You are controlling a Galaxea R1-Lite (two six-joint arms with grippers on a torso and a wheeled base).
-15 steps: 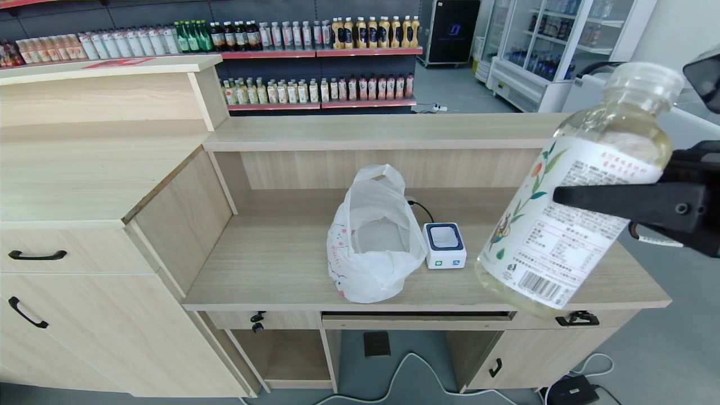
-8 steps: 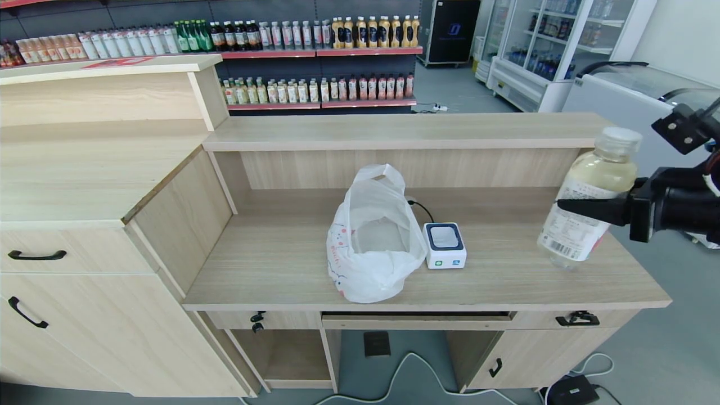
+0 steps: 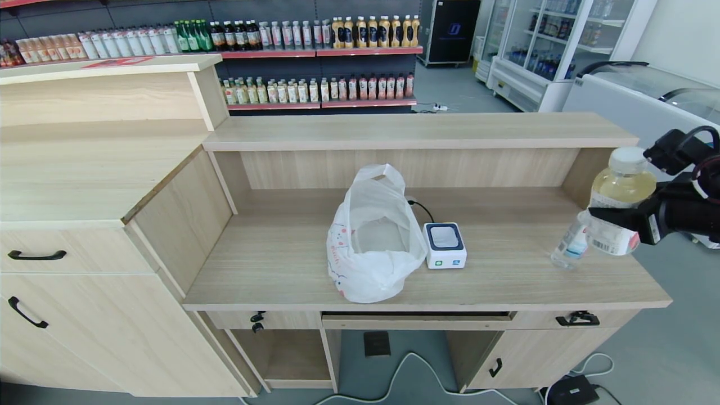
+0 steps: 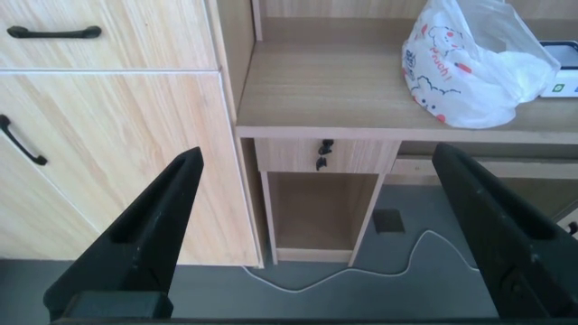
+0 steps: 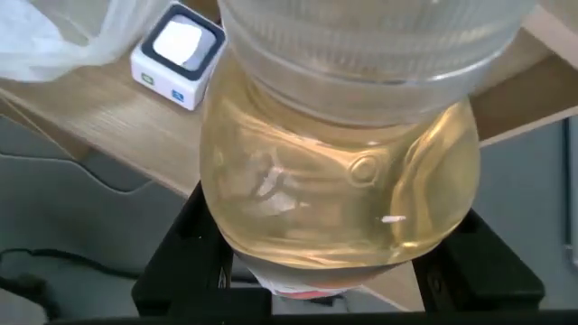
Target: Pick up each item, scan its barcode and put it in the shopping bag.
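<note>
**Tabletop** [image 3: 506, 278]: pale wood-grain surface w/ raised back ledge; carries bag and scanner. Scanner = ref. landmark for all positions below.

**Shopping bag** [image 3: 371, 247]: thin white plastic, mouth open upward, red print low on its side. Stands immediately left of scanner, their sides close enough that contact cannot be judged. Also seen in left wrist view [image 4: 470, 72].

**Bottle** [image 3: 616, 208]: clear plastic, pale yellow liquid, whitish cap, white label w/ barcode near its lower edge. Roughly upright, slight tilt. Located well to the right of scanner, over the tabletop's right end. In right wrist view [image 5: 343, 181] the shoulder of the bottle sits close to the lens, scanner beyond it.

**Right jaws**: closed on the bottle at mid-body, just below the shoulder; one black finger [image 3: 604, 215] crosses the label, pointing toward scanner.

**Left jaws**: spread wide, nothing between them; both black fingers [image 4: 135, 244] frame the cupboard fronts and floor under the tabletop. Position: well apart from scanner, beyond the bag's far side and lower than the tabletop edge.

**Scanner** [image 3: 444, 244]: small white box, dark-framed window facing up, black cable [image 3: 423, 209] leaving its rear. Approx. mid-tabletop. Also in right wrist view [image 5: 178, 54].

**Small clear bottle** [image 3: 568, 247]: blue patch, seen at the held bottle's scanner-side base.
</note>
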